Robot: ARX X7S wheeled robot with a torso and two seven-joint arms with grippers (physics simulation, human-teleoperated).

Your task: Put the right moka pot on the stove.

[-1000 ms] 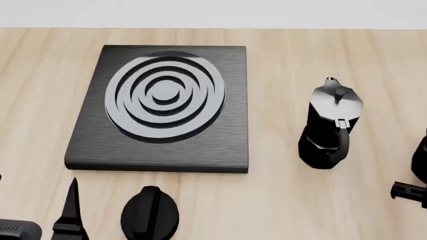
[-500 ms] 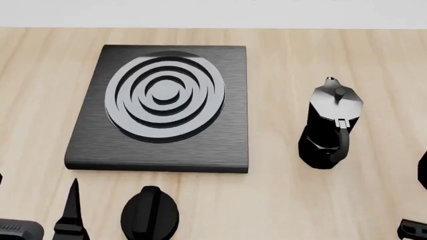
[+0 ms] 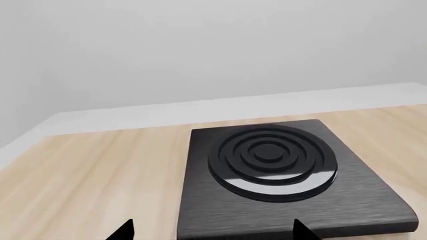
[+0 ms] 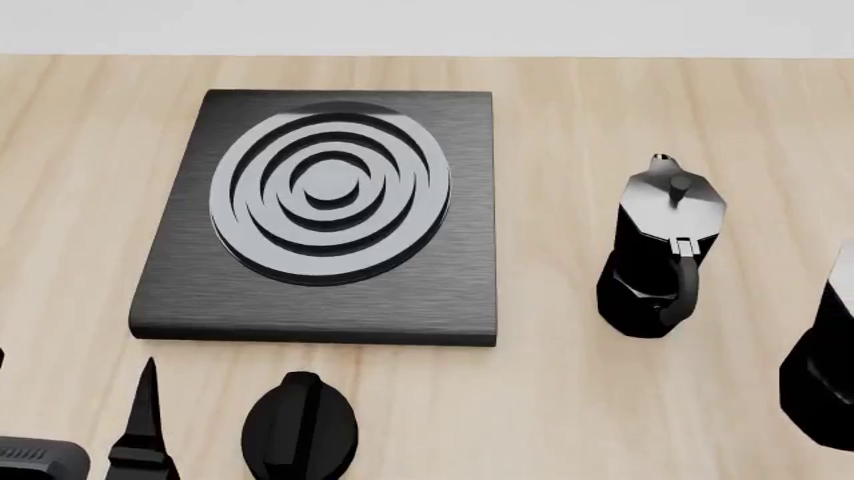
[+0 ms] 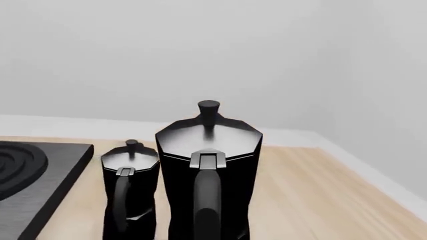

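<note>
The stove [image 4: 320, 210] is a flat black slab with raised rings, lying left of centre on the wooden table; it also shows in the left wrist view [image 3: 280, 175]. Two identical black moka pots are to its right. The right moka pot [image 4: 825, 370] is cut off by the head view's right edge. In the right wrist view it [image 5: 208, 165] is held up close, its handle towards the camera. The other pot [image 4: 661, 250] stands between it and the stove. My left gripper [image 3: 213, 234] is open and empty at the stove's near edge. My right gripper's fingers show in no view.
A small round black knob [image 4: 300, 425] lies on the table in front of the stove, beside my left gripper's fingers [image 4: 142, 420]. The table's far edge meets a white wall. The other pot [image 5: 130, 185] stands about one pot's width from the stove's right edge.
My right gripper has slid down out of the head view's lower right corner. More of the right moka pot now shows at that view's right edge. The left arm, stove and other pot are unmoved.
</note>
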